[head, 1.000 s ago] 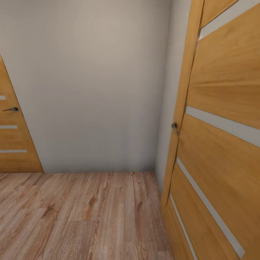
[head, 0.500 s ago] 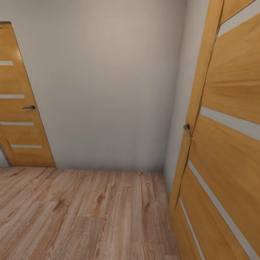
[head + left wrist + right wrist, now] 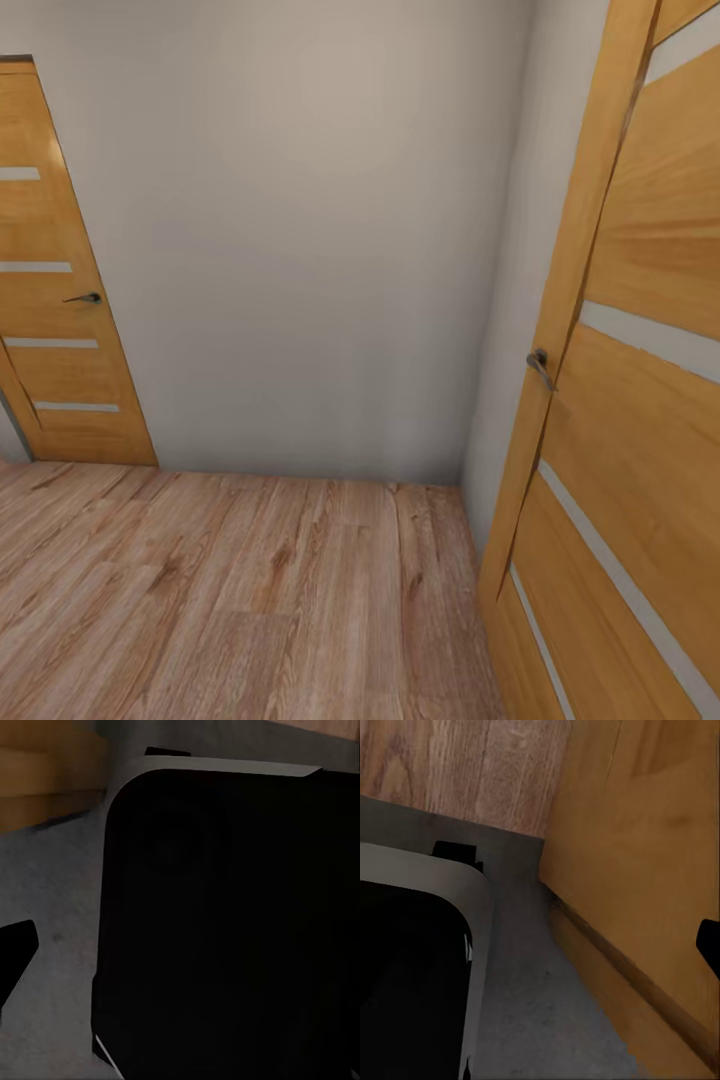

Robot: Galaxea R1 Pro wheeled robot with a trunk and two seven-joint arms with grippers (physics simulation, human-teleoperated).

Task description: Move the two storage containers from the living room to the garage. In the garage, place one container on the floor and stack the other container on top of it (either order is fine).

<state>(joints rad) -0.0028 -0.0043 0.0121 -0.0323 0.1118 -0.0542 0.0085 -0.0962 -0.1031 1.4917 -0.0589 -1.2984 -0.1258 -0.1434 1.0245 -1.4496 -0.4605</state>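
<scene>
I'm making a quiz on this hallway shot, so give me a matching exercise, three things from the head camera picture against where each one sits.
Things:
1. door with a lever handle
2. open door
3. wood-plank floor

Places:
A. close by at the right edge, swung toward the camera
B. across the bottom of the picture
C. far left, against the pale wall

Pairs: 1-C, 2-A, 3-B

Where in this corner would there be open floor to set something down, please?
The wood floor lies open from the plain wall forward, between the far door and the near door. It is tightest in the corner by the near door's handle, where that door stands close beside the robot.
</scene>
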